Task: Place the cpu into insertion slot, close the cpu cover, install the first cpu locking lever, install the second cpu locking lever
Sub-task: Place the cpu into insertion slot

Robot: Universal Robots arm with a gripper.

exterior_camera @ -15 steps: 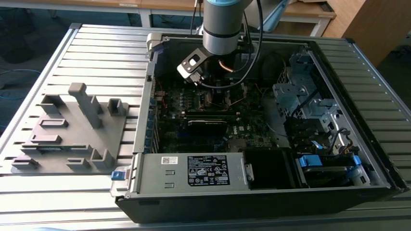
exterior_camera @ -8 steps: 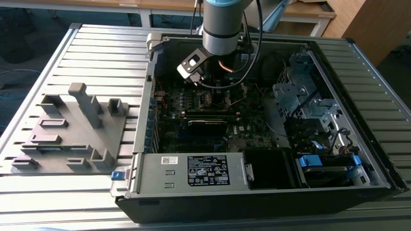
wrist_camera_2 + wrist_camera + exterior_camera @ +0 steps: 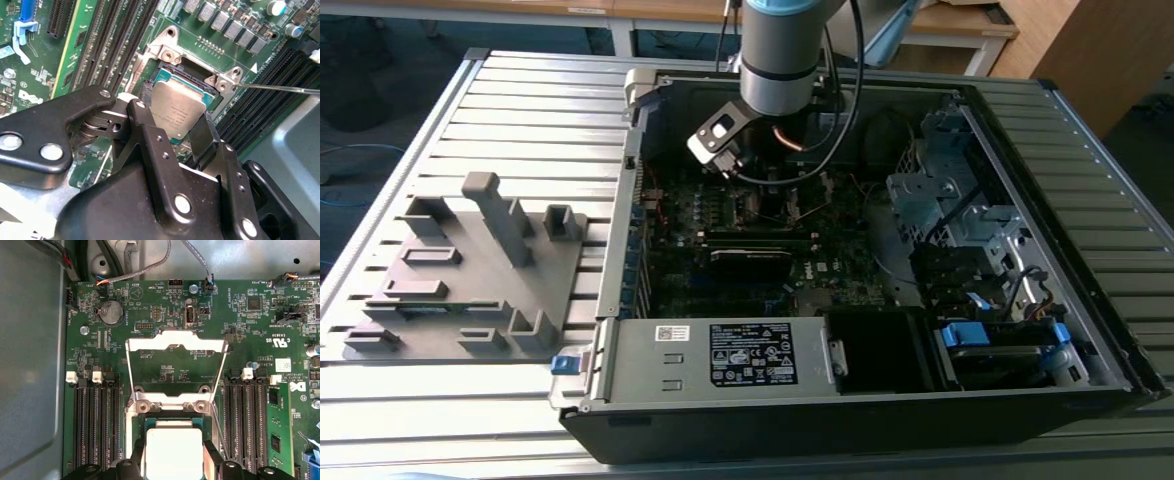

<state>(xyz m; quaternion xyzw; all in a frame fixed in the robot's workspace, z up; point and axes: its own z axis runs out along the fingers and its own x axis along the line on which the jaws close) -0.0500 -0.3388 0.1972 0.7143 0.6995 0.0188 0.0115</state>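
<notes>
The open computer case (image 3: 881, 430) lies on its side with the arm (image 3: 781, 50) reaching down into it, over the green board (image 3: 165, 310). In the first wrist view the cpu cover (image 3: 150, 344) stands swung up on its hinge, so the insertion slot (image 3: 182, 70) is uncovered. A thin wire lever (image 3: 280, 89) is thrown clear to one side. The claw (image 3: 175, 117) is clamped on the cpu (image 3: 177, 107), one finger against each of two opposite edges. The chip sits squarely over the slot. From these angles it looks either just seated or a hair above; I cannot tell which.

To do this step well, the chip has to go in flat, with its edges parallel to the slot's black frame. A tilted corner would bear on the contacts beneath. The descent should be slow and straight, with no sideways push. The fingers should let go only once the chip rests level inside the rim. They have little room between the frame and the long memory slots (image 3: 95, 430) on either side.

The case rests on a slatted metal bench (image 3: 534, 110). A grey moulded fixture (image 3: 467, 270) lies beside the case, on the exterior view's left. Beyond the bench are wooden desks (image 3: 961, 25).
</notes>
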